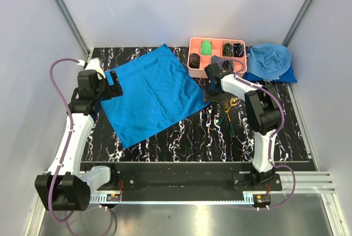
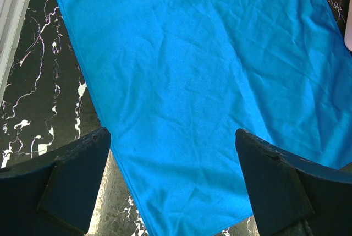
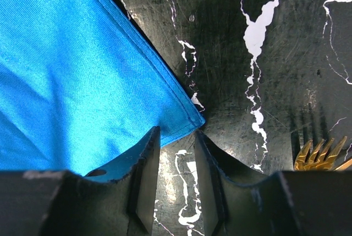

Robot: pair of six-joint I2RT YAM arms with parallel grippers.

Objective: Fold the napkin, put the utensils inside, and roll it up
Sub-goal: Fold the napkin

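Lying flat at centre-left of the top view, the napkin (image 1: 151, 93) has the left gripper (image 1: 114, 85) at its left edge and the right gripper (image 1: 212, 97) at its right corner, with the utensils (image 1: 230, 113) just right of that. In the left wrist view, spread jaws frame the napkin. In the right wrist view, narrowly parted, empty jaws meet the napkin's corner, and the fork (image 3: 322, 156) is at lower right.

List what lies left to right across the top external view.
Open left pincer → flat royal-blue cloth napkin → right pincer → gold-headed, green-handled fork and spoon → crumpled sky-blue cloth heap.
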